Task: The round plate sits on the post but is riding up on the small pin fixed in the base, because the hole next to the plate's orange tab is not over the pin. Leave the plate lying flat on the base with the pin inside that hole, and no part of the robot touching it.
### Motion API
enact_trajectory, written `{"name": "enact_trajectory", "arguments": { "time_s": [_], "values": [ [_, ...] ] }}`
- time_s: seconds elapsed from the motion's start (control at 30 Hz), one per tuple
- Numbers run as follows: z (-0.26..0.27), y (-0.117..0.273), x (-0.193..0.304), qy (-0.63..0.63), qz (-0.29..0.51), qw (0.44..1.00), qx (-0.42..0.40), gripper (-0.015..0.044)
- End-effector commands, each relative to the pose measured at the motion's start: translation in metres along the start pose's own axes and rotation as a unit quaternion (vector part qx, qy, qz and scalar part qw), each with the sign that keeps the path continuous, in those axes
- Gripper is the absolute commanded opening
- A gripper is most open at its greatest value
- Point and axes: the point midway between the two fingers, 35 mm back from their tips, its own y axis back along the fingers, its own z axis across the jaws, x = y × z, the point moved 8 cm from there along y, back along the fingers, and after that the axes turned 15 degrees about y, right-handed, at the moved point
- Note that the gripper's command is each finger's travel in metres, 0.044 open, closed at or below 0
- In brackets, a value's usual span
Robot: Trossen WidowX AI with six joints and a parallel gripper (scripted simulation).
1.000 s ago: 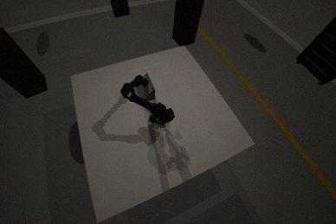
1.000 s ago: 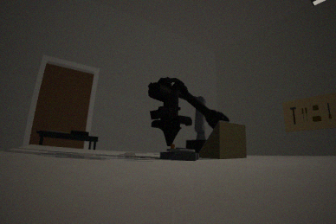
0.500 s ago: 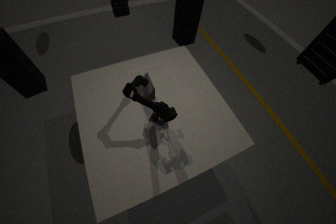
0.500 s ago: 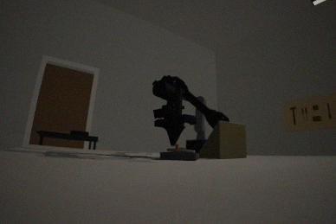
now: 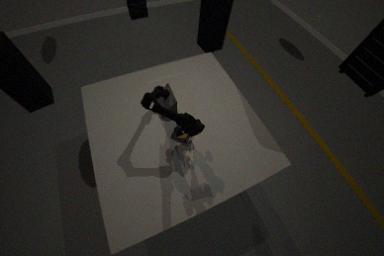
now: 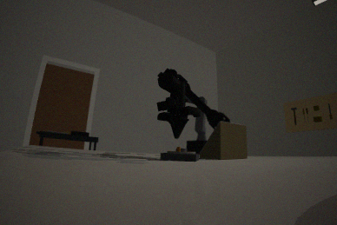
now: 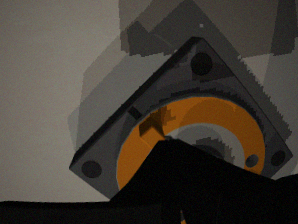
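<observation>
The round plate shows as an orange ring (image 7: 212,109) (image 5: 183,136) on the dark square base (image 7: 172,80) (image 6: 180,157). Its raised tab (image 7: 152,126) (image 6: 178,149) is at the ring's upper left in the wrist view. A round hole (image 7: 251,160) is in the ring's right side. The post is mostly hidden, and I cannot make out the pin or the hole beside the tab. Whether the plate lies flat or tilted is unclear. My gripper (image 6: 176,137) (image 7: 167,149) is shut and empty, its tips above the plate with a gap in the exterior view.
The base has dark round corner recesses (image 7: 201,63) and a small dark notch (image 7: 135,112) along one edge. A tan wedge-sided block (image 6: 234,142) stands right of the base in the exterior view. The arm's shadows fall across the pale work surface (image 5: 247,150).
</observation>
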Motion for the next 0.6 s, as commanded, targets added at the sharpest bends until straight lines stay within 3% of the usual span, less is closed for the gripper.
{"name": "enact_trajectory", "arguments": {
  "time_s": [0.0, 0.57],
  "values": [
    [-0.0005, 0.0117, 0.0005, -0.003, -0.001, 1.0, -0.002, 0.0],
    [0.0002, 0.0047, -0.0001, 0.0, -0.003, 1.0, 0.0, 0.0]
  ]
}}
